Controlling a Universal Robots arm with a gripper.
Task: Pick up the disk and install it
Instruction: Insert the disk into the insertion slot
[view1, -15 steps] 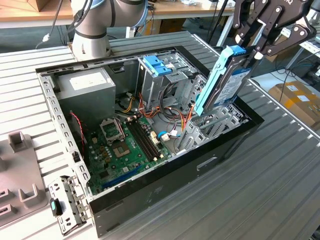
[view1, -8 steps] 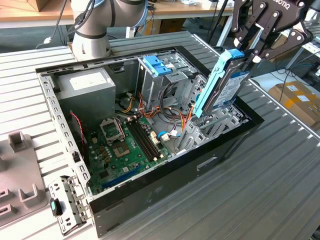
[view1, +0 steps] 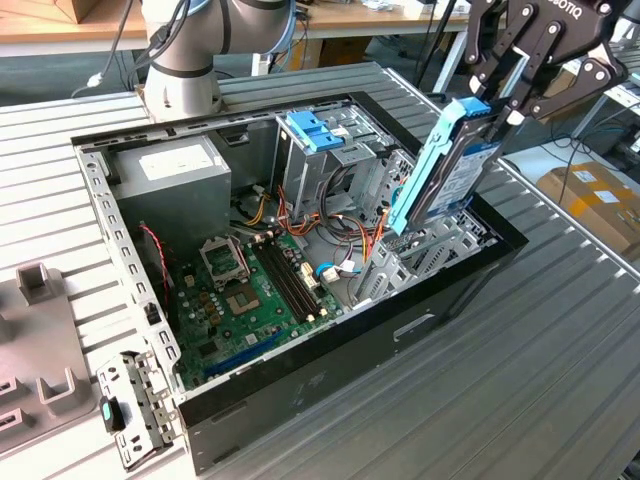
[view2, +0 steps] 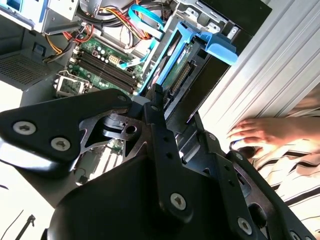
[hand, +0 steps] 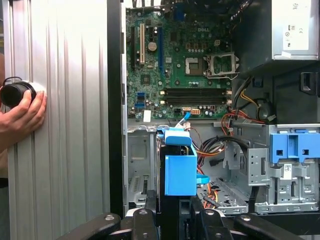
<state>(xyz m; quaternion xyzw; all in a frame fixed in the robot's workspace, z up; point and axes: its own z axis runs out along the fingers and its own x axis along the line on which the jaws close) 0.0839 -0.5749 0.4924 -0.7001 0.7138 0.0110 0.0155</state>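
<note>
Ribbed, seemingly metal table (view1: 545, 385) — jaws clamp flat blue-railed disk (view1: 452, 170).

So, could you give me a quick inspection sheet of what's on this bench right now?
Surface: ribbed metal table, bearing an open computer case.
Job's things: the disk, held tilted over the case.
Clutter: grey fixture at the exterior view's left.
Grippers: gripper shut on the disk's upper end.
Cables: coloured wires inside the case.
Surroundings: cardboard box; a person's hand at the table's edge.
</note>
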